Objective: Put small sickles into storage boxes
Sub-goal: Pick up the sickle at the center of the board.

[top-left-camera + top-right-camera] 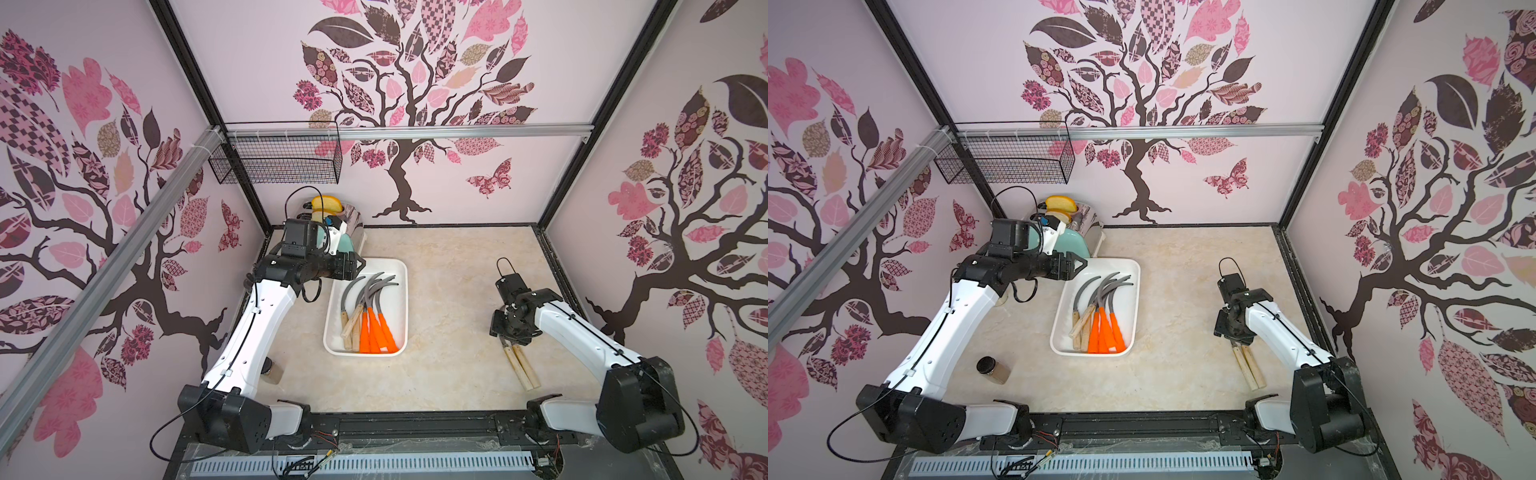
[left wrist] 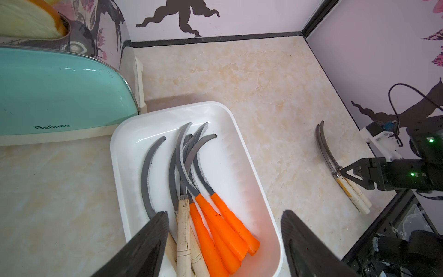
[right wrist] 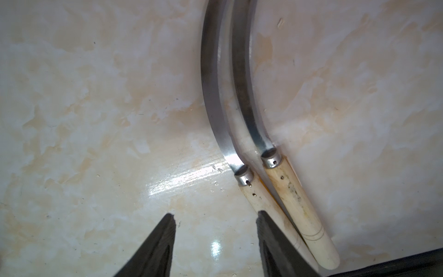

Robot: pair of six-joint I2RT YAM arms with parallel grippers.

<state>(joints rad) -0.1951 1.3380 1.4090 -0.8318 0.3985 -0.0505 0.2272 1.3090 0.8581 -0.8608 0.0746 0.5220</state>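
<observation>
Right gripper [image 3: 215, 215] pointed down at the table [image 1: 457, 291] on the right side, its jaws partly parted with only bare marble between them, gripping nothing. Just beside it lay two wooden-handled sickles [image 3: 294, 199] side by side, blades curving toward the far wall and handles toward the near edge. One finger [image 3: 273, 244] overlapped a handle in the wrist view, though whether it touched was hard to tell. That pair sat well apart from the white tray [image 1: 395, 303], which stood left of centre. Above the tray's far left corner hovered the left gripper [image 2: 225, 213], jaws wide and empty. Inside the tray the orange-handled sickles [image 1: 376, 332] lay packed together, handles at the near end. The pale-handled sickles [image 1: 351, 328] touched them on the left, and all the grey blades fanned toward the far end. A mint toaster [image 2: 60, 96] stood just beyond the tray, and a small jar [image 1: 994, 370] sat near the left arm.
</observation>
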